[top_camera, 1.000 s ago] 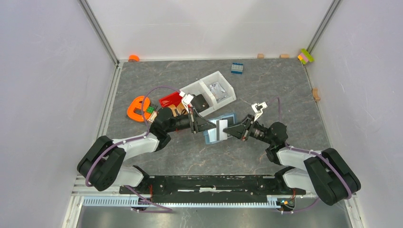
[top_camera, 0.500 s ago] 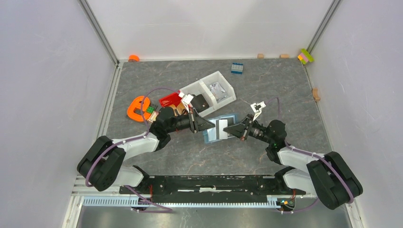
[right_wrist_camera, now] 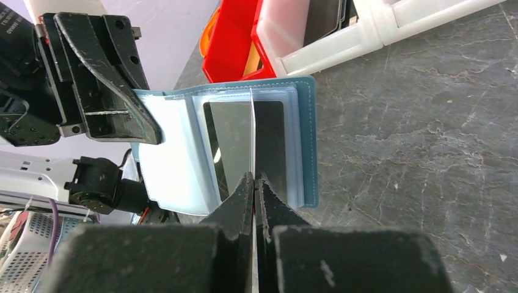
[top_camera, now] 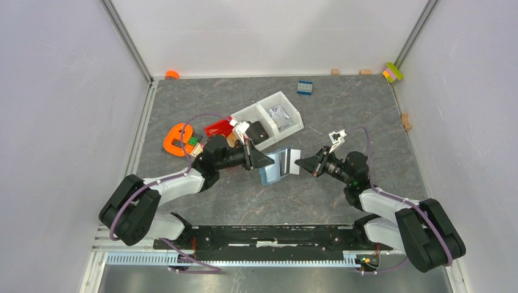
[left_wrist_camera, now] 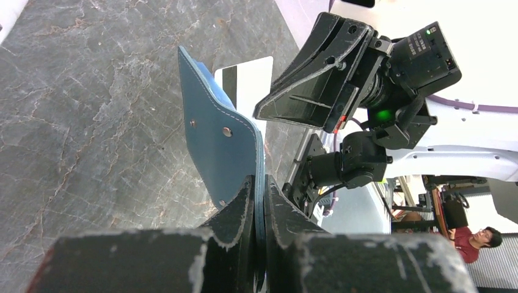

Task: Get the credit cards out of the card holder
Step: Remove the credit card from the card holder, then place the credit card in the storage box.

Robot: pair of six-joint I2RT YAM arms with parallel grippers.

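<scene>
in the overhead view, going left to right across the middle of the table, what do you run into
orange plastic piece → red bin → left gripper, shut on the card holder → credit card → right gripper, pinching that card

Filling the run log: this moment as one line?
left gripper: shut on card holder, held open | right gripper: shut on credit card | card protrudes past holder edge
</scene>
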